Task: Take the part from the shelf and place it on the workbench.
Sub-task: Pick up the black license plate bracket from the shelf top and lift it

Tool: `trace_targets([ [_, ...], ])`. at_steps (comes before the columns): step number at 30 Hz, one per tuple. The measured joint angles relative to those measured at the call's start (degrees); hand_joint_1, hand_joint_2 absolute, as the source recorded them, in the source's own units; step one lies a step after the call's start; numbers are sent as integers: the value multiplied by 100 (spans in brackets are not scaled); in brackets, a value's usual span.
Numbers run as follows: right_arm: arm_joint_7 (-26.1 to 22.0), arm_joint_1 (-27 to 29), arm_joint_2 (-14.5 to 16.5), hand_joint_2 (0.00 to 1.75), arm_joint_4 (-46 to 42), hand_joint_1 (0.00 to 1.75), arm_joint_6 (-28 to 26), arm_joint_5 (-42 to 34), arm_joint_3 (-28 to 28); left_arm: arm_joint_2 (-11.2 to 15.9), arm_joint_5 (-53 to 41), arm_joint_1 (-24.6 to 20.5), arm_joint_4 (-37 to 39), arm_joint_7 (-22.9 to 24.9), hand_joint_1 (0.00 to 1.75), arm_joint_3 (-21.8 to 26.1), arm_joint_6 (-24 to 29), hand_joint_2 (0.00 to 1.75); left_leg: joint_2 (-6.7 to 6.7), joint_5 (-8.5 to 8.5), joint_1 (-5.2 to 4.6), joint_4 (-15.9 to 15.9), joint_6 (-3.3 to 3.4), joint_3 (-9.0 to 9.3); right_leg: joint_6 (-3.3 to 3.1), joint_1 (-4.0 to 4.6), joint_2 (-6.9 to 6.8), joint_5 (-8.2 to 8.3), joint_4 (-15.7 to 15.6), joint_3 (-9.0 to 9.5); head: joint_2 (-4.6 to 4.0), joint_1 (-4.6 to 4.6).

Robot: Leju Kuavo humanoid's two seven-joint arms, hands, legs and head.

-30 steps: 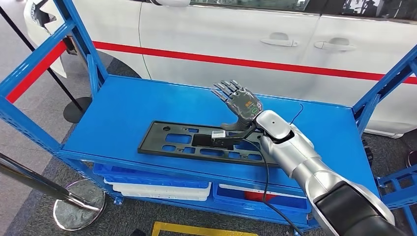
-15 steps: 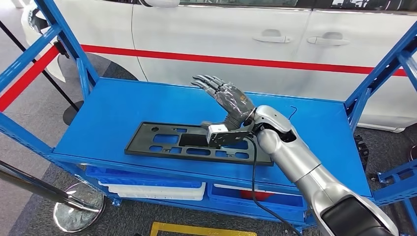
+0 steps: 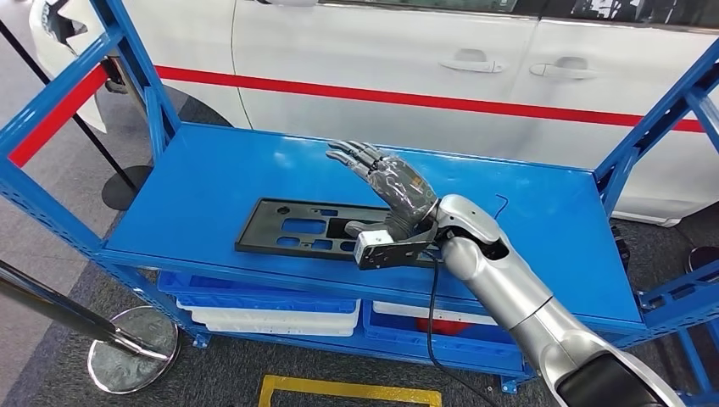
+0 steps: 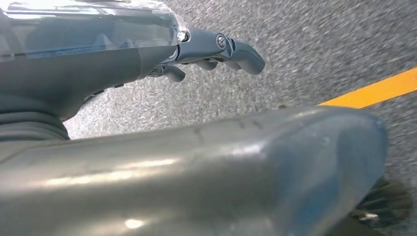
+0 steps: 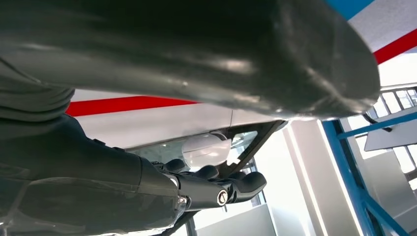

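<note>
Head view: the flat black part, pierced with cut-outs, lies on the top deck of the blue shelf, toward the deck's front edge. The right hand hovers over the part's 3 o'clock end, fingers extended and slightly spread, holding nothing, pointing toward 10 o'clock; whether the thumb touches the part cannot be told. A white car behind a red barrier belt stands at 12 o'clock behind the shelf.

Left wrist view: the left hand hangs over grey floor with a yellow line, fingers loosely curled, holding nothing.
</note>
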Motion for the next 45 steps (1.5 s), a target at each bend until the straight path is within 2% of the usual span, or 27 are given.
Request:
trace_targets([
  [1,13,22,3,0,-2,0,-13,12,6,1,-9,3,0,3,0,1,-4,0,3,45,-5,2,1,-58,-3,0,0,-31,139,14,0,0],
  [2,23,37,3,0,-2,0,-23,18,13,2,-16,5,0,5,0,1,-7,0,3,91,-11,3,-1,-112,-16,1,-1,53,53,135,0,0],
  [4,35,40,2,0,-14,0,-38,25,20,1,-21,2,0,6,0,2,-7,0,4,184,-27,4,-11,-205,-91,23,-21,345,-650,654,0,0],
  [6,43,22,2,0,-46,0,-50,44,23,-4,-28,1,0,5,0,2,-6,0,9,272,-46,-4,-52,-263,-165,75,-81,453,-1408,1139,0,0],
  [7,45,13,2,0,-60,0,-57,60,25,-8,-33,2,0,4,0,2,-5,0,15,313,-43,-18,-84,-272,-190,103,-104,443,-1610,1251,0,-1],
  [9,57,7,3,0,-67,0,-74,101,33,-10,-46,5,0,3,0,2,-4,0,29,405,-41,-78,-164,-270,-228,120,-108,503,-1703,1233,0,-2],
  [11,73,4,-7,0,-65,0,-97,138,47,-12,-57,11,0,3,0,2,3,0,27,294,-37,-21,-236,-330,-291,89,-117,645,-1778,1174,0,-3],
  [12,79,3,-19,0,-64,0,-115,160,60,-12,-62,15,0,4,0,2,11,0,24,84,-35,155,-272,-401,-315,66,-122,726,-1813,1128,0,-3],
  [14,101,11,-58,0,-60,0,-156,223,93,-12,-71,23,0,7,0,2,30,0,23,-478,-9,847,-336,-602,-339,55,-126,833,-1817,1016,0,-3],
  [15,127,21,-79,0,-53,0,-188,275,112,-12,-77,27,0,8,0,2,38,0,24,-644,4,1212,-367,-684,-334,55,-127,871,-1805,958,0,-4],
  [16,160,33,-96,0,-43,0,-227,335,130,-12,-82,32,0,8,0,2,44,0,25,-687,16,1444,-392,-701,-324,52,-128,899,-1787,903,0,-4],
  [17,198,41,-110,0,-29,0,-274,401,150,-12,-88,37,0,8,0,2,48,0,26,-628,27,1464,-412,-618,-310,47,-127,919,-1763,853,0,-4],
  [19,252,49,-125,0,-7,0,-350,504,185,-12,-97,41,0,8,0,2,54,0,21,-425,54,858,-432,-134,-275,30,-125,933,-1692,774,0,-4],
  [21,271,48,-134,0,2,0,-387,541,203,-12,-102,39,0,7,0,2,58,0,-10,-338,50,204,-377,316,-224,34,-116,925,-1616,717,0,-4],
  [22,272,48,-137,0,4,0,-398,546,210,-12,-102,40,0,6,0,2,61,0,-25,-351,41,50,-331,406,-196,42,-111,923,-1587,698,0,-3],
  [26,276,46,-139,0,15,0,-423,564,231,-14,-103,44,0,6,0,2,63,0,-31,-321,47,-13,-157,376,-78,33,-84,848,-1453,617,0,-2],
  [28,276,49,-133,0,22,0,-428,566,233,-16,-104,40,0,6,0,2,63,0,-24,-284,56,-34,-94,355,-36,6,-50,526,-940,388,0,-2],
  [30,276,66,-117,0,39,0,-430,567,237,-16,-104,41,0,6,0,2,63,0,-19,-266,50,-27,-66,316,-12,-2,-35,191,-179,48,0,-2],
  [31,277,76,-110,0,51,0,-432,571,242,-16,-104,45,0,6,0,2,63,0,-18,-261,47,-20,-60,301,-8,-4,-35,143,52,-54,0,-2],
  [32,282,83,-108,0,63,0,-439,587,245,-16,-104,48,0,6,0,2,63,0,-20,-258,45,-11,-58,292,-14,-4,-35,211,67,-51,0,-2],
  [33,296,85,-108,0,72,0,-454,616,248,-16,-106,51,0,6,0,2,63,0,-23,-257,42,-3,-60,289,-31,-3,-35,378,-147,60,0,-2],
  [35,366,69,-108,0,83,0,-524,758,253,-21,-121,49,0,6,0,2,62,0,-27,-254,32,3,-74,291,-98,13,-57,762,-935,457,0,-2],
  [37,502,41,-105,87,105,0,-641,1045,271,-26,-148,39,0,7,0,2,58,0,-21,-231,16,5,-125,257,-153,54,-87,904,-1455,680,0,-2],
  [39,689,22,-104,175,190,0,-782,1470,325,-29,-178,34,0,17,0,2,48,0,-5,-199,8,-3,-193,223,-179,83,-85,901,-1552,677,0,-2],
  [41,884,-1,-119,175,350,0,-945,1943,412,-31,-211,26,0,34,0,2,37,0,9,-248,9,41,-254,194,-224,48,-90,945,-1608,682,0,-2],
  [42,975,-28,-132,175,454,0,-1034,2166,469,-32,-232,15,0,44,0,2,32,0,11,-357,8,187,-285,130,-254,29,-99,972,-1643,689,0,-3],
  [45,1288,-104,-177,175,843,0,-1287,2771,663,-32,-288,-10,0,56,0,2,4,0,14,-881,15,1216,-353,-331,-299,24,-125,1004,-1663,679,0,-4],
])
